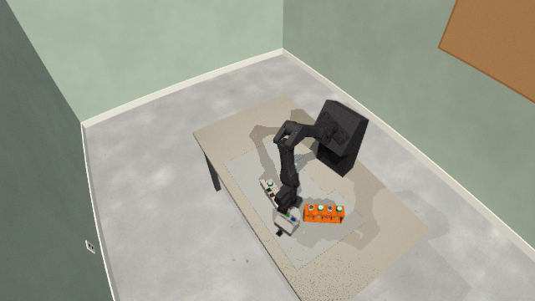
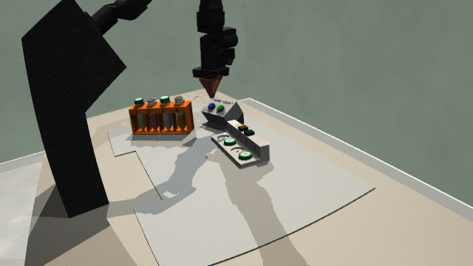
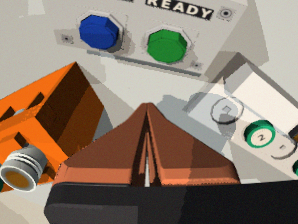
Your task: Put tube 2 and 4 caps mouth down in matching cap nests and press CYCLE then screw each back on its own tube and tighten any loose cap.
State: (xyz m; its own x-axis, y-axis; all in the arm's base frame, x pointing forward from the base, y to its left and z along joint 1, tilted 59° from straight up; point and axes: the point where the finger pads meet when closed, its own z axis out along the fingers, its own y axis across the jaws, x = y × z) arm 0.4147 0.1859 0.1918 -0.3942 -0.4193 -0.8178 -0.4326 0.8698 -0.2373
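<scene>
My gripper (image 2: pixel 211 94) (image 3: pixel 147 112) (image 1: pixel 286 209) is shut and empty. It hangs above the small key desk (image 2: pixel 218 118) (image 3: pixel 213 36) (image 1: pixel 287 228), clear of the keys. The blue CYCLE key (image 2: pixel 211 106) (image 3: pixel 100 31) and the green READY key (image 2: pixel 220 108) (image 3: pixel 166 46) both stand up. The orange station (image 2: pixel 161 127) (image 1: pixel 323 218) (image 3: pixel 40 123) holds four tubes. Tube 1 (image 2: pixel 139 100) and tube 3 (image 2: pixel 165 99) carry green caps. Tube 2 (image 2: pixel 151 100) and tube 4 (image 2: pixel 179 99) (image 3: pixel 23 172) are open. Two green caps (image 2: pixel 230 141) (image 2: pixel 244 154) (image 3: pixel 260 133) lie in the cap tray (image 2: pixel 259 147) (image 3: pixel 266 92).
The tray's amber lamp (image 2: pixel 242 128) and green lamp (image 2: pixel 249 131) look dark. The arm's black base block (image 2: pixel 63 111) (image 1: pixel 340 138) stands behind the station. The table edge lies just beyond the key desk.
</scene>
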